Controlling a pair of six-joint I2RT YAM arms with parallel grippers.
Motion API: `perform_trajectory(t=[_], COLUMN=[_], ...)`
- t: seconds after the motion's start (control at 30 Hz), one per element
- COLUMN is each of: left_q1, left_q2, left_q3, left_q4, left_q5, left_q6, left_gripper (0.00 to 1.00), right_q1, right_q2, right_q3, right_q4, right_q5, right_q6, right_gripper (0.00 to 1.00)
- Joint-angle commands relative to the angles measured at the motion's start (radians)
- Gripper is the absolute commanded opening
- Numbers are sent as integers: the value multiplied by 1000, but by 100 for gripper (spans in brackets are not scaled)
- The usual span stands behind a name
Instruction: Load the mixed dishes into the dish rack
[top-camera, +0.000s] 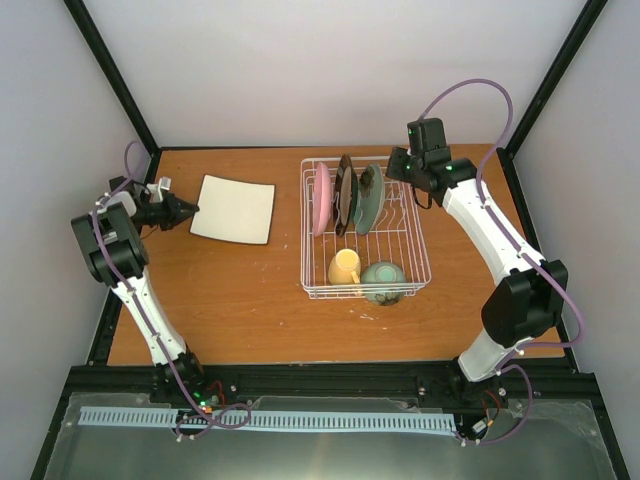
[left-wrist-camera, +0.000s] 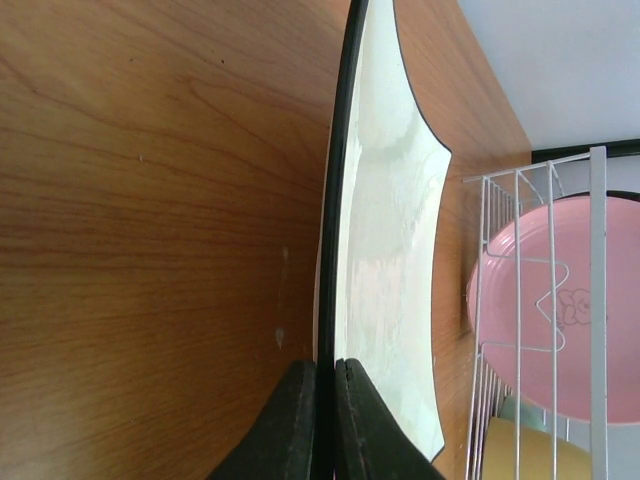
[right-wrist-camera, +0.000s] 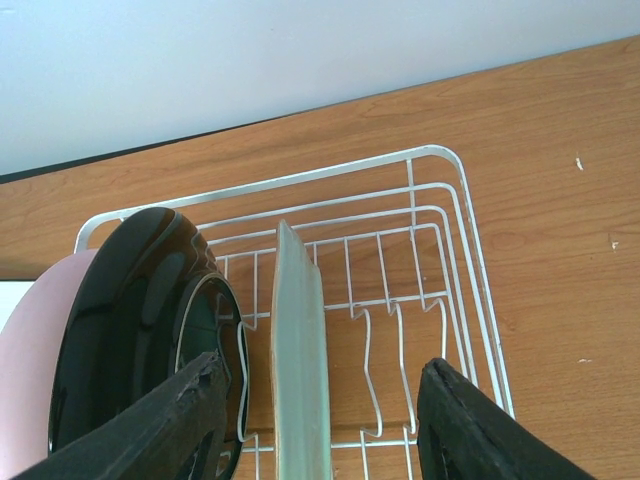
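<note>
Both left fingers (left-wrist-camera: 290, 420) pinching cream plate (left-wrist-camera: 390, 250), right fingers (right-wrist-camera: 170, 420) wide

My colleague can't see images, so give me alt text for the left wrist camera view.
The left end effector pinches the rim of the cream square plate on the wooden table. To the right, the white dish rack holds a pink plate and a yellow mug.

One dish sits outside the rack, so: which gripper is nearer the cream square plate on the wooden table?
Left. The left gripper pinches the cream square plate at its edge; the right gripper hangs open over the white wire dish rack.
</note>
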Motion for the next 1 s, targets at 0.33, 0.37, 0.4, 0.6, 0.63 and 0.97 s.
perform_trajectory(t=[0.33, 0.37, 0.4, 0.6, 0.63, 0.97], left_q1=[-2, -1, -2, -2, -1, -2], left_q2=[5, 8, 9, -17, -27, -108], left_q3=[-9, -12, -17, -95, -117, -278], left_q4=[-20, -27, -33, -3, 9, 11], left_q5=[37, 21, 6, -17, -17, -110], left_q6=[57, 65, 71, 57, 47, 47], left_gripper=[1, 1, 1, 1, 1, 0], right_q1=[-6, -6, -6, -6, -6, -6], right_q2=[11, 12, 12, 14, 15, 27], right_q3=[-10, -10, -10, -10, -10, -11], right_q4=[19, 20, 20, 20, 20, 26], right_q5=[-10, -11, -11, -11, -12, -27], right_q6=[9, 9, 9, 10, 9, 5], right_gripper=[51, 51, 51, 51, 51, 50])
